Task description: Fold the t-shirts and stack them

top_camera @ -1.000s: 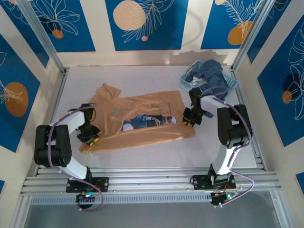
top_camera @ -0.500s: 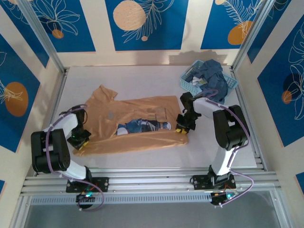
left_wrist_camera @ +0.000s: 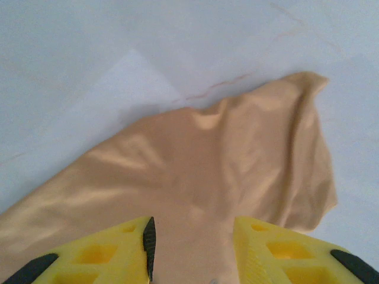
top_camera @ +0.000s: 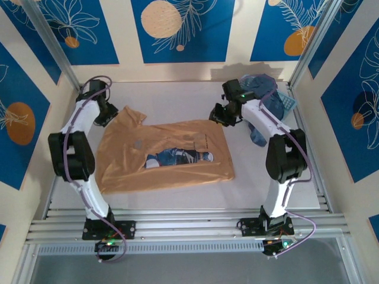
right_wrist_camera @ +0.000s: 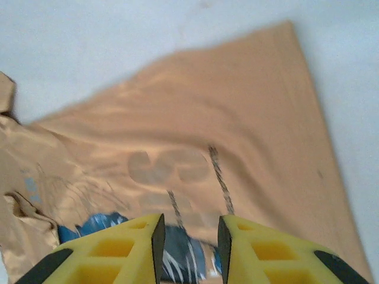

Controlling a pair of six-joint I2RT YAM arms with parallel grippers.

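The tan-orange t-shirt (top_camera: 172, 139) lies spread on the white table, its blue-and-white print (top_camera: 177, 157) facing up. My left gripper (top_camera: 109, 113) hovers open over the shirt's far-left sleeve (left_wrist_camera: 260, 154), its yellow fingers (left_wrist_camera: 284, 251) apart above the cloth. Over the shirt's far-right corner my right gripper (top_camera: 218, 116) is open too, with the tan cloth (right_wrist_camera: 237, 118) and the print's edge (right_wrist_camera: 183, 251) showing between its fingers (right_wrist_camera: 112, 248). The dusty denim-blue shirts (top_camera: 266, 89) are heaped at the far right, one drooping down (top_camera: 258, 135) onto the table.
The light-blue lattice basket (top_camera: 289, 102) sits in the far-right corner under the blue shirts. Metal frame posts and patterned walls close in the table (top_camera: 177, 97) on three sides. Bare white surface lies behind the tan shirt and along the near edge.
Both grippers left the shirt's near corners and swung to its far edge. The shirt shifted left and lies flatter. A blue shirt still hangs out of the basket.
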